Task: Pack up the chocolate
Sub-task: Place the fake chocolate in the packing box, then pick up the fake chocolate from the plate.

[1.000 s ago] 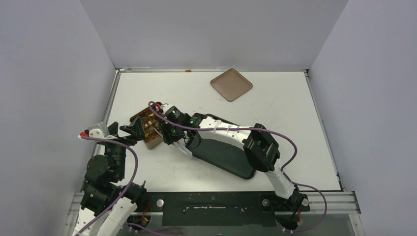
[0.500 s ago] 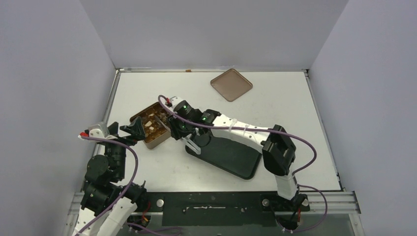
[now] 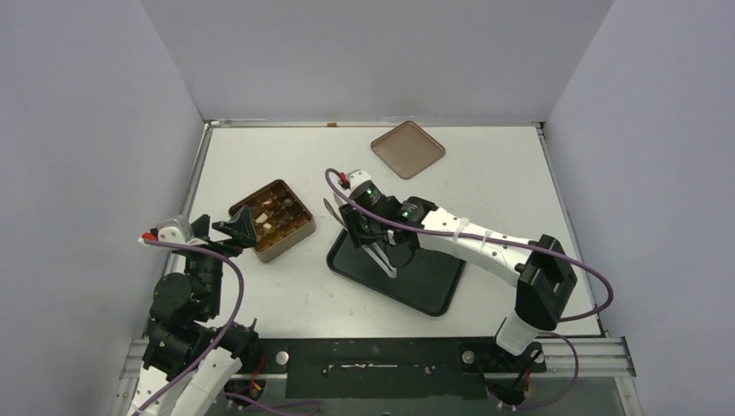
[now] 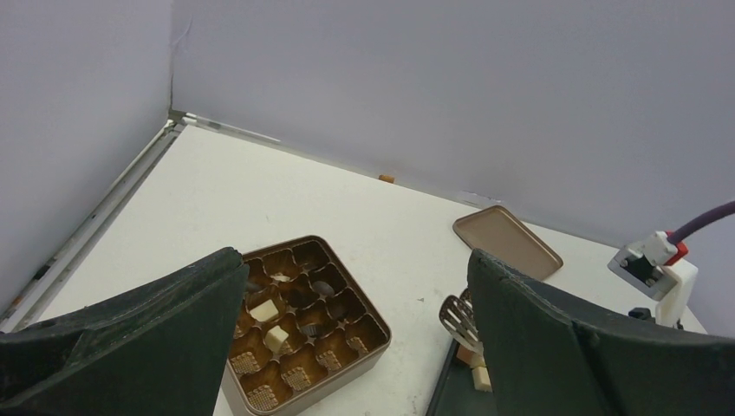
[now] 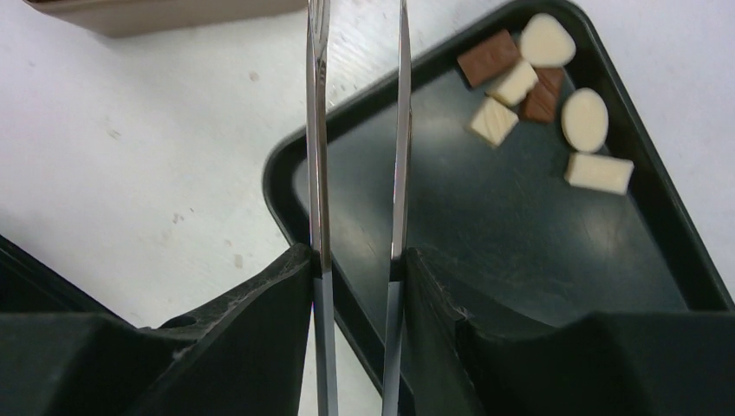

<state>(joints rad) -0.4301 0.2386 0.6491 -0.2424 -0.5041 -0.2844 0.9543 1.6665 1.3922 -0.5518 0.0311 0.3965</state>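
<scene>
The chocolate lies in two places. Several cream-white and brown pieces (image 5: 537, 78) sit in the far corner of the black tray (image 5: 520, 225), and a few white and dark pieces (image 4: 264, 310) rest in cups of the gold-brown tin (image 3: 270, 219). My right gripper (image 3: 362, 230) hovers over the tray's left corner, shut on metal tongs (image 5: 316, 130). The tongs' blades stand apart with nothing showing between them. My left gripper (image 3: 238, 230) is wide open just left of the tin, its fingers (image 4: 173, 321) framing the tin (image 4: 303, 321).
The flat brown lid (image 3: 407, 149) lies at the back of the table, right of centre. Grey walls close in the table on three sides. The tray (image 3: 407, 282) sits at an angle right of the tin.
My right arm has swung right with the tongs, from above the tin to the tray's left corner, uncovering the tin. The left arm has not moved.
</scene>
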